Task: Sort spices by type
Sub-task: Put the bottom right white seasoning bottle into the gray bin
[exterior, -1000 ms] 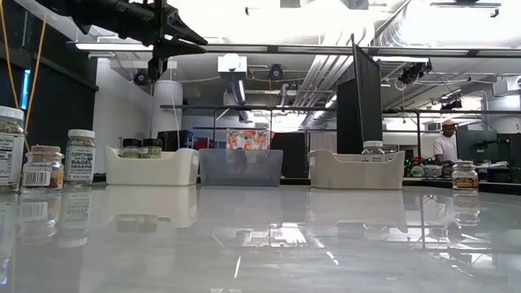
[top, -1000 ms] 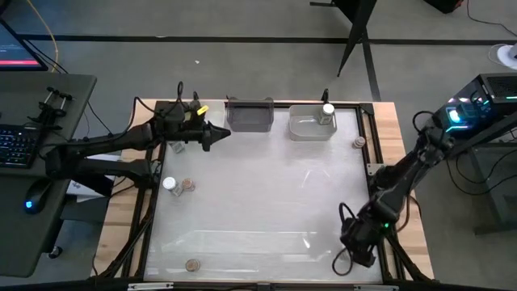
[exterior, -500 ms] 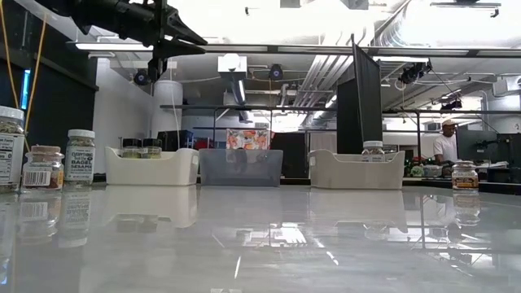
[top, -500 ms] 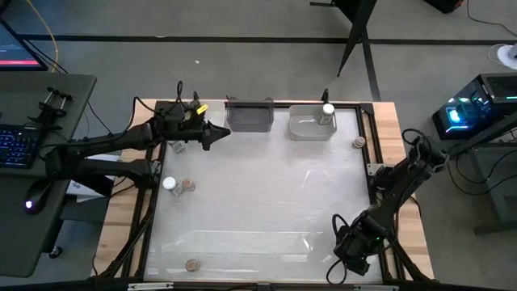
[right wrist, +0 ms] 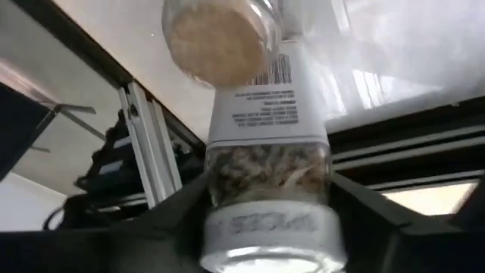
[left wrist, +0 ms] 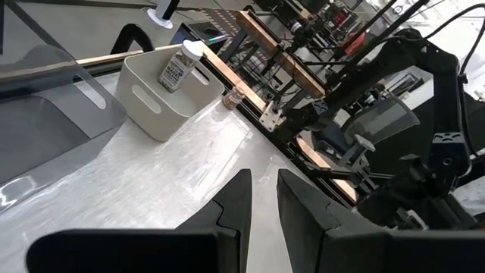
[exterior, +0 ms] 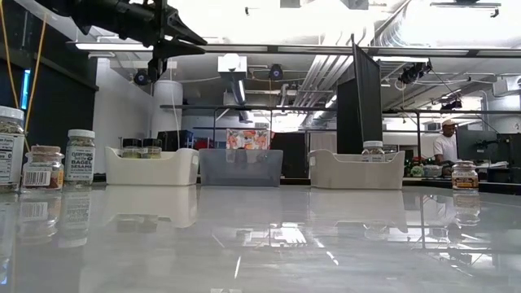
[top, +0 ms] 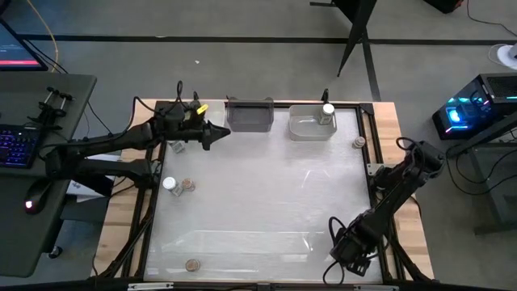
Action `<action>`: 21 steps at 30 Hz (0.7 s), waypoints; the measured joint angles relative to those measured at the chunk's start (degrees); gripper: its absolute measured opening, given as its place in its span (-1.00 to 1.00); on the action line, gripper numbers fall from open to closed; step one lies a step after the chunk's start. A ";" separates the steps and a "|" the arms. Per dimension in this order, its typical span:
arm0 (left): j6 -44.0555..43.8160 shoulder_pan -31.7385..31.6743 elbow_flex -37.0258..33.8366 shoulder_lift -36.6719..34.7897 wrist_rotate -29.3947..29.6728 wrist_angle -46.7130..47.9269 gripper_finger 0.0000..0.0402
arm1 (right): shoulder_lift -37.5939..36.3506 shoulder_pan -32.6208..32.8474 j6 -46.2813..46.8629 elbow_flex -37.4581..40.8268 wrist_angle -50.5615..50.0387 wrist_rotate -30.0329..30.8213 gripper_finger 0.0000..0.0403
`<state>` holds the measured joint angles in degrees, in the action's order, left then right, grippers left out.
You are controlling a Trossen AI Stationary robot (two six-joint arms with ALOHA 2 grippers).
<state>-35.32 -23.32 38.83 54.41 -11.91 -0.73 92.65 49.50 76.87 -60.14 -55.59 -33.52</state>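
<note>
My right gripper [top: 346,252] is low over the table's near right corner. In its wrist view the fingers are shut on a white-capped spice jar [right wrist: 267,144], and a cork-capped jar [right wrist: 220,38] stands just beyond. My left gripper [top: 212,134] hangs slightly open and empty above the far left, near the white bin [exterior: 151,167], which holds two dark-capped jars [exterior: 141,147]. The far right bin [top: 311,128] holds a white-capped jar [top: 328,111]. Loose jars stand at the left [top: 178,185], the near left [top: 192,264] and the right edge [top: 358,142]. My right gripper has the jar's glass body just under the white cap [right wrist: 265,178] between its two fingers [right wrist: 178,208], one on each side. The fingers come slanting down from above, with the cap end nearest the wrist. I cannot tell whether the jar's base rests on the table.
A clear grey bin [top: 249,115] stands at the far edge between the other two. The table's black frame rails [right wrist: 148,136] run right beside the held jar. The middle of the glossy tabletop [top: 266,194] is bare. A person [exterior: 445,145] stands far off in the room.
My right gripper has sunk toward the table's near right corner, moving a little toward the near edge and the left. The left arm has kept still.
</note>
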 joint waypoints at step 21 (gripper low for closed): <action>-0.01 -1.04 0.00 0.00 0.03 -2.97 -0.73 | -23.06 -56.24 -25.58 -9.59 -15.97 25.77 -0.04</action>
<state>-35.33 -24.36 38.83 54.41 -11.88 -3.70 69.59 -6.74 51.29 -69.73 -71.56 -7.75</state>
